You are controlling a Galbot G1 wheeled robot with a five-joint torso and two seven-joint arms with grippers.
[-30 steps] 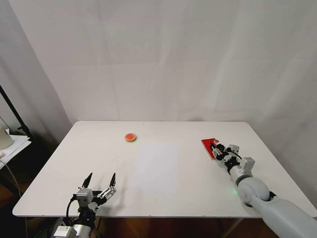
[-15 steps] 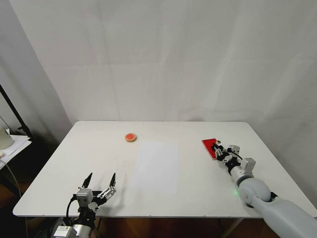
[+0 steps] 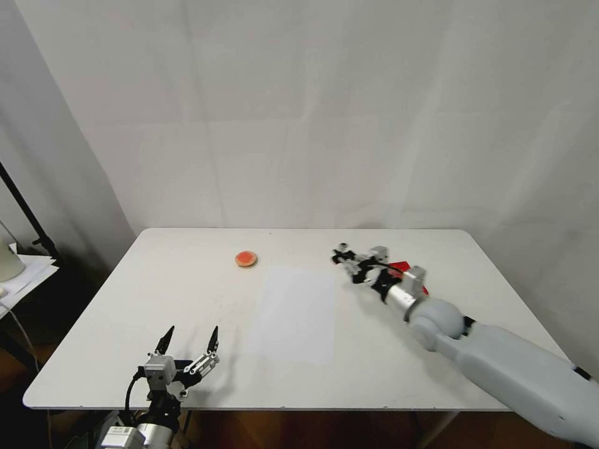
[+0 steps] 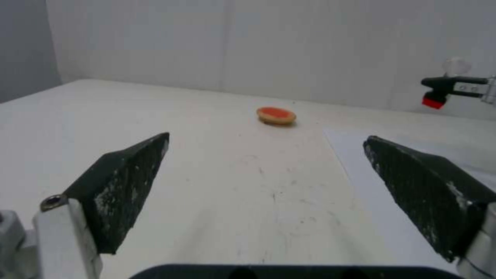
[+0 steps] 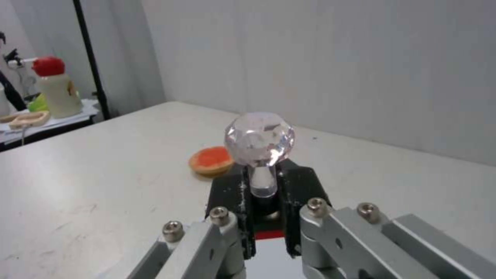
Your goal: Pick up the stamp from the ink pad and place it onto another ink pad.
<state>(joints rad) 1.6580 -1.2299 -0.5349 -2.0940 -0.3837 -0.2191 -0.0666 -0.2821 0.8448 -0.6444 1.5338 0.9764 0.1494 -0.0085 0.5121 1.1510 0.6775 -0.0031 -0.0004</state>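
The right gripper [image 3: 342,255], right of centre in the head view, is clamped on the stamp [image 5: 260,149] and carries it in the air above the table [image 3: 187,293]; in the right wrist view both fingers pinch the neck below the clear knob, which stands upright. The red rectangular ink pad [image 3: 399,267] lies mostly hidden behind that arm's wrist. The round tan pad [image 3: 246,259] sits left of centre, well apart from the stamp. Judgement: the transfer is mid-course. To finish cleanly, the stamp should travel level toward the disc, be centred over the orange-red middle, then come down vertically, since the target is small and a tilted base could tip off its edge. Release only once the base rests flat. The left gripper [image 3: 187,343], lower left, is idle with fingers spread wide.
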